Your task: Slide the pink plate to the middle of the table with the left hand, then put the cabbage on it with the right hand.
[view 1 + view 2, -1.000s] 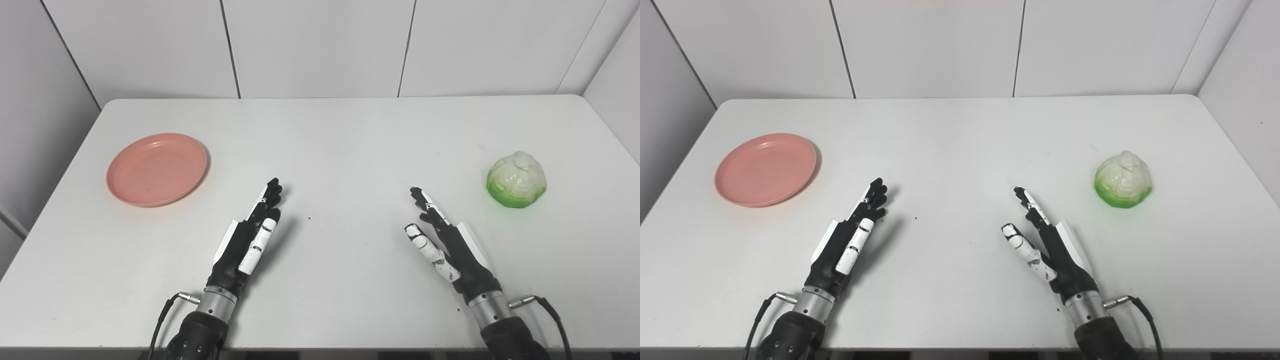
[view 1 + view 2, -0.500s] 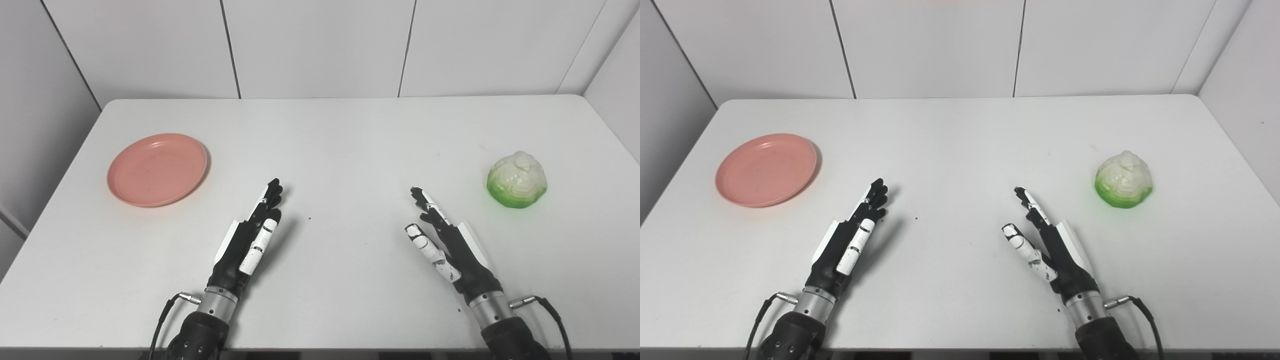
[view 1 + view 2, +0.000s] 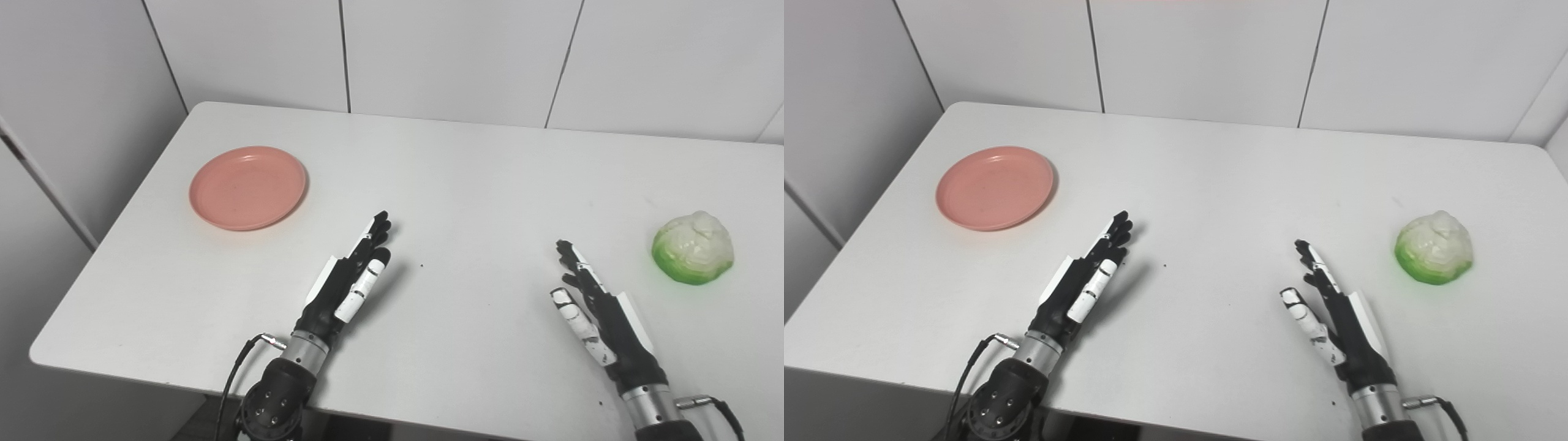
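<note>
Pink plate (image 3: 247, 187) sits at the table's far-left area, empty, well apart from both hands; not yet slid to the middle. Only change from 0.5 s ago: the whole picture has swung left and tilted, so the left wall and the table's left corner now show. That is the head camera moving, not the things. Plate, cabbage and both hands keep the same layout relative to each other. Judgement: the robot is looking toward the plate ahead of the left-hand reach, so step 1 has not begun and the task is at its start.

Table (image 3: 465, 165): white, plain, matte, with a few small dark specks near the middle. It looks smooth enough for the plate to slide. The middle zone between the hands is where the plate should end.

Room: white panelled walls with dark seams behind and at the left; nothing else is visible.

Cabbage (image 3: 693, 248): pale top, green base, resting on the table at the right, near the right hand's fingertips but not touching.

Left hand (image 3: 347, 283): edge-up near the front edge, fingers straight and close together, thumb alongside, holding nothing, pointing roughly plate-ward.

Right hand (image 3: 600, 312): edge-up, fingers extended, thumb spread away, holding nothing, waiting.
</note>
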